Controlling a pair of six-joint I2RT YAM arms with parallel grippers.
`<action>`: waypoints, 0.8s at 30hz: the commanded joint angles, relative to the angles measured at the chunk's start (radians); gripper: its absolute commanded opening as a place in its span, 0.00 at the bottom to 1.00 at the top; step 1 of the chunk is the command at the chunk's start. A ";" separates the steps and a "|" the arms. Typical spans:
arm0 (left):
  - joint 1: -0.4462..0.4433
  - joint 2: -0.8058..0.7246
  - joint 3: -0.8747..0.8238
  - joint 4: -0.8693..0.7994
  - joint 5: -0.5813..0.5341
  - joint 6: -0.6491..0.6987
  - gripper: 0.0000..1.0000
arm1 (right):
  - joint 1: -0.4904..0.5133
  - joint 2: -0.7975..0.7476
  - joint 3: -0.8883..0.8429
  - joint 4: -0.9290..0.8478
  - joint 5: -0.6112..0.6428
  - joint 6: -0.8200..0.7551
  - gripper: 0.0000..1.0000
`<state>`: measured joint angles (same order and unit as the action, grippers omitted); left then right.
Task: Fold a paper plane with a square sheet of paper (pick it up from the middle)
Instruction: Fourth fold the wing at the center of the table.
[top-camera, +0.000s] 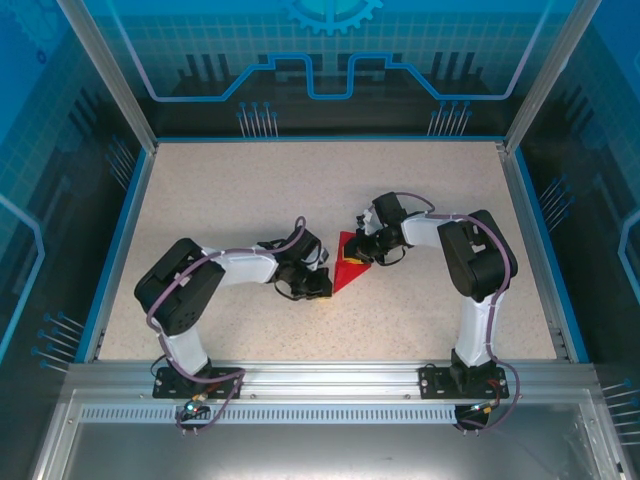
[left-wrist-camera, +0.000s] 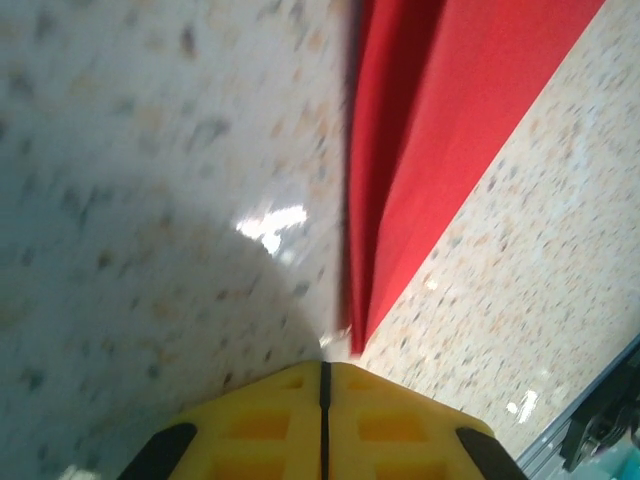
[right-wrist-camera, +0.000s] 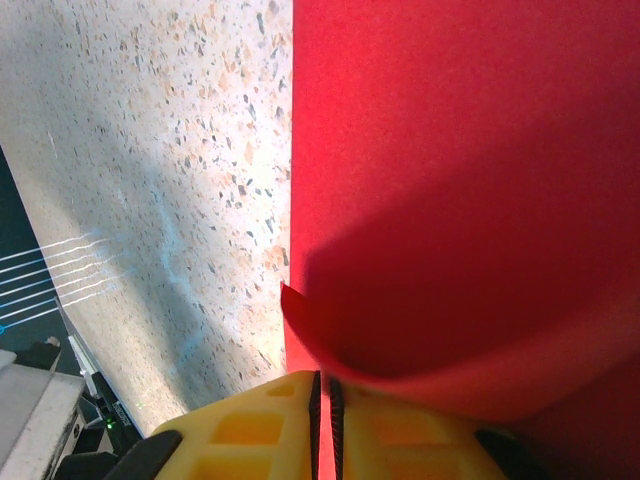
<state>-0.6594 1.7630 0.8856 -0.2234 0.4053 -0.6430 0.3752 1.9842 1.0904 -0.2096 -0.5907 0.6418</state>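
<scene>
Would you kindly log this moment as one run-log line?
left pincer: shut, beside paper tip | right pincer: part open at paper edge | paper: red wedge on table

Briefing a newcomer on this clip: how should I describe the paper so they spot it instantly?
Find the blue-rimmed speckled beige tabletop. At its centre, between the left arm and the right arm, sits a bright red paper wedge. Nothing else there is red, and it tapers to a point toward the near edge.
</scene>
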 joint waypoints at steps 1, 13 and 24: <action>-0.016 -0.066 -0.009 -0.213 -0.016 0.023 0.09 | 0.002 0.057 -0.046 -0.125 0.157 -0.011 0.15; 0.013 0.074 0.286 -0.104 0.015 -0.040 0.11 | 0.001 0.054 -0.046 -0.125 0.162 -0.006 0.15; 0.012 0.170 0.217 -0.109 -0.079 -0.066 0.09 | 0.001 0.024 -0.024 -0.122 0.135 -0.004 0.16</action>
<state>-0.6537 1.9179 1.1286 -0.3099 0.3641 -0.6891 0.3794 1.9785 1.0904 -0.2100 -0.5816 0.6422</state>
